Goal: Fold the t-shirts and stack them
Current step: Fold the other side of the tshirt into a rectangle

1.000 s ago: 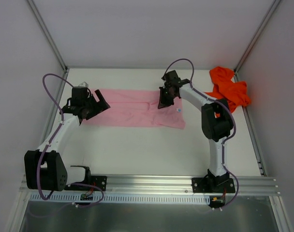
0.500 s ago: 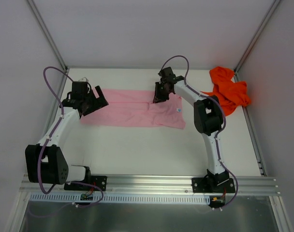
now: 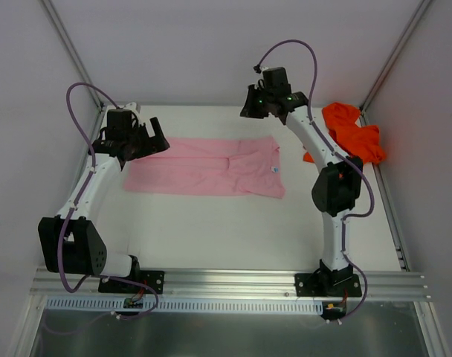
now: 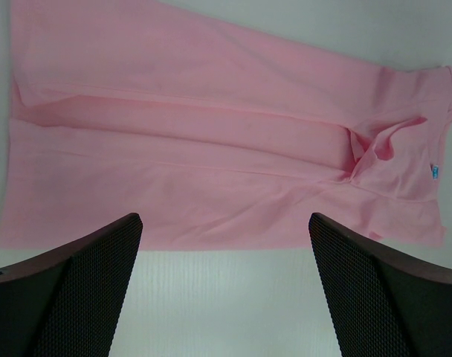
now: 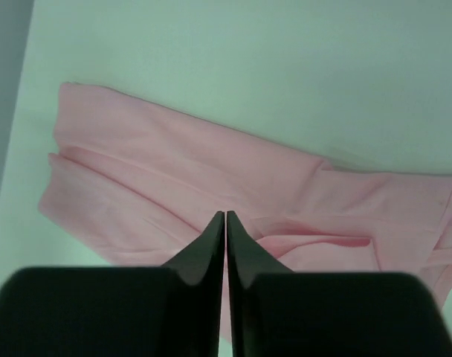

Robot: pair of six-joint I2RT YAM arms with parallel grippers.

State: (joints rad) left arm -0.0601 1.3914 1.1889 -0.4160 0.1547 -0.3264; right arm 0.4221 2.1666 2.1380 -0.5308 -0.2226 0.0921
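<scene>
The light pink t-shirt [image 3: 207, 167] lies flat on the white table, folded lengthwise into a long strip, collar end to the right. It also shows in the left wrist view [image 4: 211, 141] and in the right wrist view [image 5: 211, 186]. The bright orange t-shirt [image 3: 352, 134] lies crumpled at the back right. My left gripper [image 3: 153, 143] is open and empty, raised over the pink shirt's left end. My right gripper [image 3: 250, 104] is shut and empty, raised above the back edge of the pink shirt.
Grey walls with metal posts [image 3: 73, 56] close the table on the left, back and right. A metal rail [image 3: 233, 282] runs along the near edge. Bare white table [image 3: 226, 230] lies between the pink shirt and the rail.
My right gripper has lifted off the pink shirt's right part and moved up and back. My left gripper has risen slightly at the shirt's left end. The shirt lies flat.
</scene>
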